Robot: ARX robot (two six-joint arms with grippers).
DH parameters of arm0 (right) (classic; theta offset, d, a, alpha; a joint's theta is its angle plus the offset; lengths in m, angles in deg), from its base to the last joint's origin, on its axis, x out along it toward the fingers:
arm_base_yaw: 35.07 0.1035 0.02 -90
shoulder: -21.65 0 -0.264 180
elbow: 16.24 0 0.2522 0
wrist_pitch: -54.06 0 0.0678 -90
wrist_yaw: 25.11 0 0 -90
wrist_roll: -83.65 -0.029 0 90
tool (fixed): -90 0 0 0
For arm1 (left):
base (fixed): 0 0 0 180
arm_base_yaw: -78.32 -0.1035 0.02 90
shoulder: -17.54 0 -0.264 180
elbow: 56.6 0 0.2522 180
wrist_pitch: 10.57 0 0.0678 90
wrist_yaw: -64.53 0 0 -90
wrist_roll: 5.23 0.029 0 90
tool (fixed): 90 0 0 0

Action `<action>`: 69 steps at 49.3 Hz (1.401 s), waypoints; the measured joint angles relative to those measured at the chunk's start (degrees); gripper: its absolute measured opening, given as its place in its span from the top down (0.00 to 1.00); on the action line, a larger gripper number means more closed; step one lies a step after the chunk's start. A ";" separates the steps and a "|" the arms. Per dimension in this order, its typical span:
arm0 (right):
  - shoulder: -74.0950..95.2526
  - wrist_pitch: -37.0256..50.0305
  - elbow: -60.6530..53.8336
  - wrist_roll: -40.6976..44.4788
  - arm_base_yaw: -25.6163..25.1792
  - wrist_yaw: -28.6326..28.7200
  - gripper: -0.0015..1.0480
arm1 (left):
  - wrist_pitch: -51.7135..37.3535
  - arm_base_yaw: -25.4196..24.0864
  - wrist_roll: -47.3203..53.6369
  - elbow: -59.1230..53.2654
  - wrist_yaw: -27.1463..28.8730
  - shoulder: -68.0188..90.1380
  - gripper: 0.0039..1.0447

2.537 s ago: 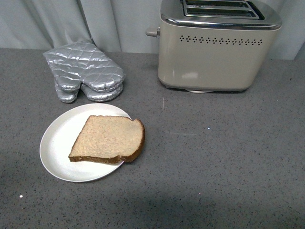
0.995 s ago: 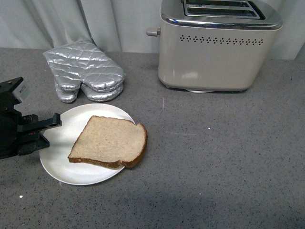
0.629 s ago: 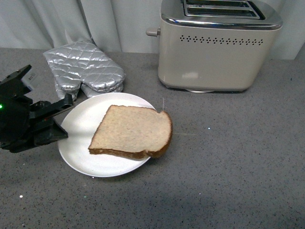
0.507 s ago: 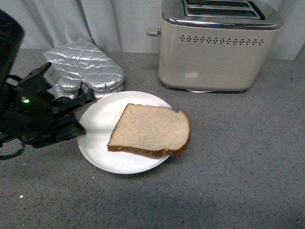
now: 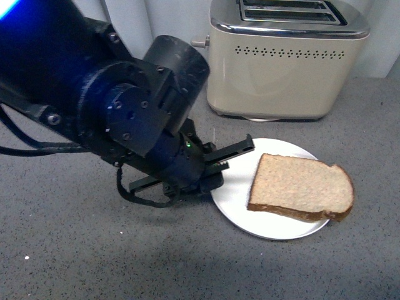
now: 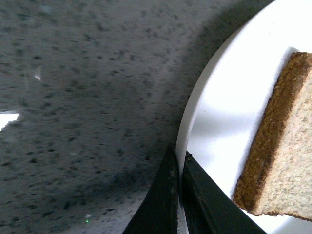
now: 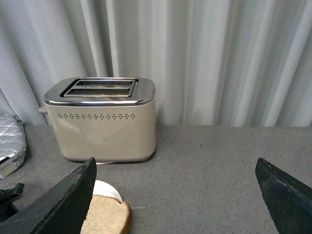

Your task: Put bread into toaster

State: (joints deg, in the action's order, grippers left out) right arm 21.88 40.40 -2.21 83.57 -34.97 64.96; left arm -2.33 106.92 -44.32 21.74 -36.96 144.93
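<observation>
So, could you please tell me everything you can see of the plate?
The plate is round, white and smooth, like glazed ceramic. It lies flat on the grey counter, before the toaster. The left gripper clamps its rim, a finger on each side. The bread lies on it, its crust overhanging the rim opposite the gripper.

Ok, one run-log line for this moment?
left gripper: shut on plate rim | bread: on plate, overhanging edge | right gripper: open, holding nothing | toaster: slots empty

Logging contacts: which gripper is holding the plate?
The left gripper, shut on the rim of the white plate; the right gripper hangs wide open, touching nothing.
</observation>
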 joint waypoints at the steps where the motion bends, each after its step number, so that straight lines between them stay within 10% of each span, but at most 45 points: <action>1: 0.00 0.00 0.00 0.00 0.00 0.00 0.09 | 0.55 0.59 -0.39 1.05 -0.07 0.48 0.97; 8: 0.00 0.00 0.00 0.00 0.00 -0.02 0.09 | 3.45 1.97 -0.63 4.09 0.46 1.84 0.96; 18: 0.00 0.00 0.00 0.00 0.00 0.00 0.09 | 0.90 1.99 -2.78 3.04 3.63 -0.04 0.62; 33: 0.00 0.00 0.00 0.00 0.00 -0.02 0.09 | -21.22 -3.39 6.45 -18.62 24.76 -22.71 0.04; 48: 0.00 0.00 0.00 0.00 0.00 -0.02 0.09 | -27.78 -9.31 15.08 -38.53 33.59 -42.66 0.08; 55: 0.00 0.00 0.00 0.00 0.00 0.00 0.09 | -57.77 -15.04 32.98 -52.85 24.61 -50.64 0.39; 69: 0.00 0.00 0.00 0.00 0.00 -0.02 0.09 | -51.36 -20.09 38.03 -59.52 19.56 -64.41 0.89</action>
State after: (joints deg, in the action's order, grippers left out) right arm 21.88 40.40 -2.21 83.57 -34.97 64.94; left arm -53.69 86.83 -6.29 -37.78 -17.40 80.52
